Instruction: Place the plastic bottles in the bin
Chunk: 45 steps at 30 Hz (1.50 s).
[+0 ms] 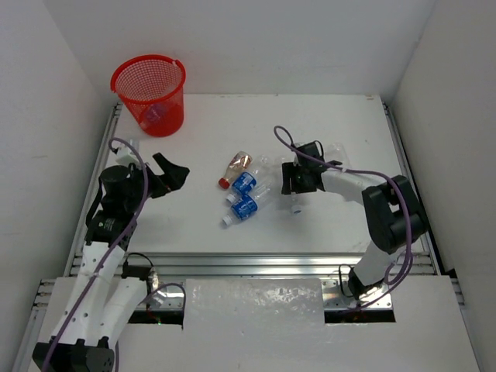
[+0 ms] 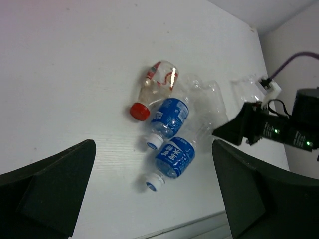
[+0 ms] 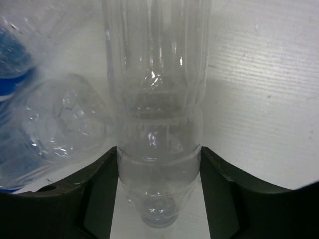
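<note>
The right claw (image 3: pixel 158 172) is closed against both sides of a clear bottle (image 3: pixel 154 89) lying on the counter (image 3: pixel 259 74). Just beside it, two blue-labelled bottles (image 2: pixel 170 115) and a red-capped bottle (image 2: pixel 154 89) are clustered. The left claw (image 2: pixel 153 164) is held wide open and empty, left of that cluster. The red bin (image 1: pixel 155 101) is seen at the far left corner, well apart from the bottles.

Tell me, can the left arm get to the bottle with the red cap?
Probably yes. The left gripper is open, nothing lies on the red-capped bottle, and only bare table sits between them.
</note>
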Each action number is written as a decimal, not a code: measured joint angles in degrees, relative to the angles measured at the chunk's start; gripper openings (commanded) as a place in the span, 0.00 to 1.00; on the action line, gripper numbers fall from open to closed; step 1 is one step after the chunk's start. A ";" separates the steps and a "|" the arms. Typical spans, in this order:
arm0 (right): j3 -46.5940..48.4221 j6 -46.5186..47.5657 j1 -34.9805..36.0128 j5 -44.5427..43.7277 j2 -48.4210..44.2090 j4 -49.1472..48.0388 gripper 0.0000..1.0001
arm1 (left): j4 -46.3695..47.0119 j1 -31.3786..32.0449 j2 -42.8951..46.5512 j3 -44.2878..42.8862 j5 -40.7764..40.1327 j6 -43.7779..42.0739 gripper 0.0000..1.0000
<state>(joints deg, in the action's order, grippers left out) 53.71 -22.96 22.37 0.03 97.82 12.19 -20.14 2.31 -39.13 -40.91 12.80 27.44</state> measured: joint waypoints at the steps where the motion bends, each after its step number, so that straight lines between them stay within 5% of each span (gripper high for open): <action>1: 0.31 -0.07 -0.17 0.00 0.57 -0.17 0.56 | 0.07 0.00 0.31 0.50 1.33 0.04 1.00; 3: -0.15 -0.02 -0.63 -0.90 0.07 -0.98 0.54 | 1.49 0.13 0.68 1.49 4.35 1.20 1.00; 7: -4.02 -0.33 -2.14 -1.14 -3.32 -2.14 0.15 | 7.26 4.26 -0.26 4.66 7.26 4.87 1.00; 11: -10.64 -0.39 -2.86 -0.35 -13.25 -0.87 0.17 | 15.67 13.53 -5.22 7.37 8.41 8.61 1.00; 18: -23.08 -3.85 -2.71 29.03 -44.06 -13.75 0.12 | 36.81 23.65 -18.82 8.90 16.85 13.97 1.00; 23: -23.21 -9.44 -1.42 43.15 -46.75 -21.73 0.12 | 46.93 30.08 -25.83 5.73 20.09 15.54 1.00; 29: -22.49 -12.70 2.25 49.40 -46.47 -24.13 0.15 | 52.28 34.27 -28.70 0.68 21.05 16.24 0.95; 31: -21.70 -12.85 4.22 50.51 -46.38 -24.17 0.25 | 52.02 34.53 -29.57 -2.29 20.72 15.80 0.59; 32: -21.40 -12.96 4.85 50.80 -46.38 -24.22 0.36 | 52.00 34.53 -29.88 -3.32 20.79 15.85 0.13; 33: -21.09 -13.14 5.22 50.56 -46.40 -24.37 0.75 | 51.80 34.53 -30.03 -4.26 20.98 15.04 0.06; 34: -20.68 -12.98 5.25 49.94 -46.40 -24.35 0.99 | 51.32 34.53 -30.14 -4.98 21.03 14.75 0.03; 37: -19.52 -11.37 5.25 44.17 -47.19 -20.81 0.99 | 44.35 34.47 -30.10 -9.49 17.86 12.09 0.00; 40: -18.05 -10.99 5.49 28.87 -49.62 -12.37 0.99 | 30.12 32.35 -30.12 -18.84 7.30 7.43 0.00; 45: -20.17 -10.82 4.90 9.90 -53.59 -1.22 0.99 | 10.16 15.41 -36.33 -45.00 -17.77 2.14 0.00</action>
<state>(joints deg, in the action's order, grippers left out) 33.54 -33.78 27.27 9.93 44.23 10.96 -9.98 17.72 -75.46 -85.91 -4.97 29.58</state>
